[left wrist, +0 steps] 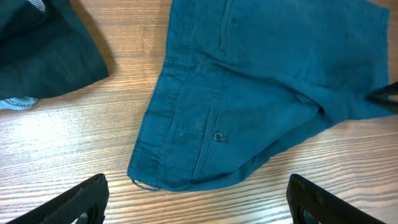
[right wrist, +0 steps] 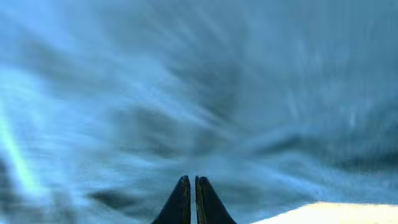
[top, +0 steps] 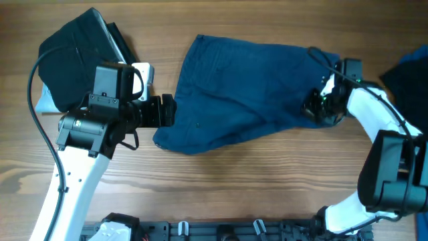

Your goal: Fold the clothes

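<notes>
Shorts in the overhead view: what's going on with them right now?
The dark blue shorts lie spread on the table, not yet folded. The left hand hovers open by their left edge. The right hand is shut at the opposite end; its blurred view doesn't show whether cloth is pinched. A dark garment sits far left.

The dark blue shorts (top: 247, 87) lie rumpled across the middle of the table (top: 221, 174), waistband toward the left edge, buttoned pocket facing up. A black-navy garment (top: 73, 50) sits at the far-left corner, over a pale blue piece (top: 44, 102).
</notes>
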`<state>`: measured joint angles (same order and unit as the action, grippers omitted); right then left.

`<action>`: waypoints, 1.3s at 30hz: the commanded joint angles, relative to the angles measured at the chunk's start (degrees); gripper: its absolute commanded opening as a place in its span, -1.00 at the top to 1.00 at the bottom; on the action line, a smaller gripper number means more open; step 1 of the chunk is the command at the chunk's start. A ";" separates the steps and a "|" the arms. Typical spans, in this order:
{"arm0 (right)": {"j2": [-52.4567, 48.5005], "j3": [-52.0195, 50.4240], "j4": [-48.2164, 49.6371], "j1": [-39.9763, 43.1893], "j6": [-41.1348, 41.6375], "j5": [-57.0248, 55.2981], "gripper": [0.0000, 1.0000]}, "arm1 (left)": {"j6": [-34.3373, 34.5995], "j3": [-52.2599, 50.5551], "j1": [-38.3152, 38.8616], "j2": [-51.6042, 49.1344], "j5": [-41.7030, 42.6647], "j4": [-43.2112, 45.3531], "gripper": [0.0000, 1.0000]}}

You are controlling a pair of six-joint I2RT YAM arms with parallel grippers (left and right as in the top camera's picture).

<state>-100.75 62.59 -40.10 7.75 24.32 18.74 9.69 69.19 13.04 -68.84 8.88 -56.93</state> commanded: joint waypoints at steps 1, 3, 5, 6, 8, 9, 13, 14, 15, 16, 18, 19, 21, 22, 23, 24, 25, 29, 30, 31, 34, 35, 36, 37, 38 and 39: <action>4.24 5.18 5.79 -0.39 -0.07 2.80 0.91 | -0.48 0.48 0.24 0.59 0.26 0.20 -0.85; 3.17 4.94 16.15 -0.46 1.42 2.78 0.91 | -0.46 0.48 0.24 0.59 0.26 0.33 -0.85; 1.90 4.92 17.92 -0.55 2.10 2.91 0.91 | -0.46 0.48 0.24 0.59 0.28 0.37 -0.86; 1.51 4.92 16.09 -0.55 3.52 4.15 0.91 | -0.46 0.48 0.24 0.59 0.26 0.31 -0.86; 1.18 4.90 4.09 -0.63 1.92 6.82 0.17 | -0.46 0.48 0.24 0.59 0.26 -0.57 -0.86; 1.18 4.81 -2.49 -0.76 -0.66 6.10 -0.15 | -0.44 0.48 0.24 0.59 0.28 -0.76 -0.86; 1.03 -0.61 -8.46 -0.76 -1.07 -6.51 -0.76 | -0.28 0.48 0.24 0.59 0.28 -0.52 -0.86; 0.74 -3.30 -5.77 -0.68 0.70 -6.93 -0.82 | -0.28 0.48 0.24 0.59 0.28 -0.48 -0.86; 0.37 -5.95 -2.47 -0.63 3.06 -6.93 -0.84 | -0.28 0.48 0.24 0.59 0.26 -0.48 -0.86; 0.26 -7.52 -0.17 -0.63 4.48 -6.69 -0.83 | -0.28 0.48 0.24 0.59 0.26 -0.46 -0.87; -0.37 -10.91 6.10 -0.66 6.56 -6.71 -0.83 | -0.28 0.48 0.26 0.59 0.28 -0.50 -0.87; -0.55 -11.82 7.67 -0.66 8.11 -6.69 -0.79 | -0.28 0.48 0.26 0.59 0.28 -0.52 -0.87; -0.96 -12.46 8.59 -0.66 11.63 -7.08 -0.52 | -0.26 0.48 0.26 0.59 0.28 -0.52 -0.86; -1.05 -12.46 9.03 -0.66 12.20 -7.26 -0.10 | -0.26 0.48 0.26 0.59 0.28 -0.55 -0.86; -1.03 -12.41 9.77 -0.66 12.02 -7.41 0.53 | -0.26 0.48 0.26 0.59 0.28 -0.55 -0.86; -0.70 -12.04 9.40 -0.63 11.72 -8.22 0.90 | -0.28 0.48 0.24 0.59 0.28 -0.55 -0.86; -0.07 -11.41 8.15 -0.55 11.63 -9.57 0.91 | -0.28 0.48 0.26 0.59 0.28 -0.55 -0.86; 6.58 -5.57 -1.90 -0.55 4.92 -10.34 0.91 | -0.28 0.48 0.26 0.59 0.28 -0.52 -0.89; 8.59 -3.89 -4.85 -0.55 2.73 -10.19 0.91 | -0.28 0.48 0.24 0.59 0.28 -0.52 -0.89; 12.35 -1.27 -8.74 -0.57 -0.15 -10.19 0.91 | -0.28 0.48 0.24 0.59 0.28 -0.50 -0.89; 16.41 -0.37 -6.27 -0.55 -0.59 -8.72 0.91 | -0.28 0.48 0.24 0.59 0.26 -0.48 -0.89; 16.72 -0.39 -4.11 -0.57 -1.05 -7.37 0.91 | -0.28 0.48 0.24 0.59 0.28 -0.48 -0.89; 16.46 -0.39 -3.23 -0.68 -0.70 -5.29 0.91 | -0.28 0.48 0.24 0.59 0.28 -0.48 -0.89; 15.65 -0.46 -4.70 -0.98 -0.55 -3.06 0.81 | -0.28 0.48 0.24 0.59 0.28 -0.50 -0.89; 14.78 -0.85 -6.69 -1.53 -0.24 -2.80 0.44 | -0.28 0.48 0.26 0.59 0.28 -0.55 -0.89; 13.57 -2.32 -8.52 -2.51 -0.13 -2.84 0.23 | -0.26 0.48 0.26 0.59 0.28 -0.59 -0.89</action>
<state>-84.14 62.30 -45.41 7.16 24.95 12.43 9.72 69.19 13.04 -68.77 8.88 -57.47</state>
